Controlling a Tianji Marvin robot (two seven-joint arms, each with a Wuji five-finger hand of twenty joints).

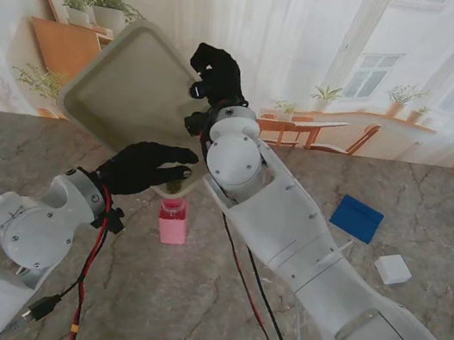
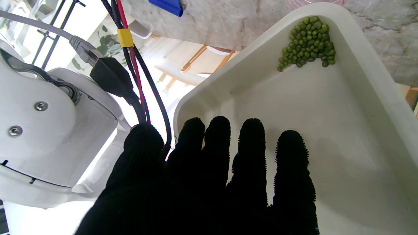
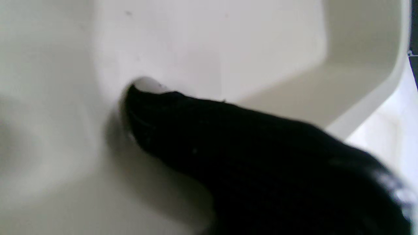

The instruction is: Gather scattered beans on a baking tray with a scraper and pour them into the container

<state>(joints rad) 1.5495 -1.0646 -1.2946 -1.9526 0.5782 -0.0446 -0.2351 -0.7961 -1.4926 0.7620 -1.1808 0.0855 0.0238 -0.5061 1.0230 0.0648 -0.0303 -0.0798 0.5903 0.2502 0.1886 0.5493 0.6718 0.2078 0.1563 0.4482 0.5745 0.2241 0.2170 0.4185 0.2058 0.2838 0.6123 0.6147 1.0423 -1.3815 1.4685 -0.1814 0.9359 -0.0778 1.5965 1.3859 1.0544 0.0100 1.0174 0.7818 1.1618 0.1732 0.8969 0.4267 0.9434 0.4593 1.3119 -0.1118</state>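
Tray (image 1: 131,89) tilted steeply, right hand (image 1: 217,72) clamped on its far edge, left hand (image 1: 144,168) flat with fingers apart against its low end, beans (image 2: 307,42) piled in the low corner directly over the pink container (image 1: 172,220).

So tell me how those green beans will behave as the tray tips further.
The beans are small, round and loose, so they likely roll together. Piled in the tilted tray's low corner, they will probably spill suddenly; some may bounce past the pink container.
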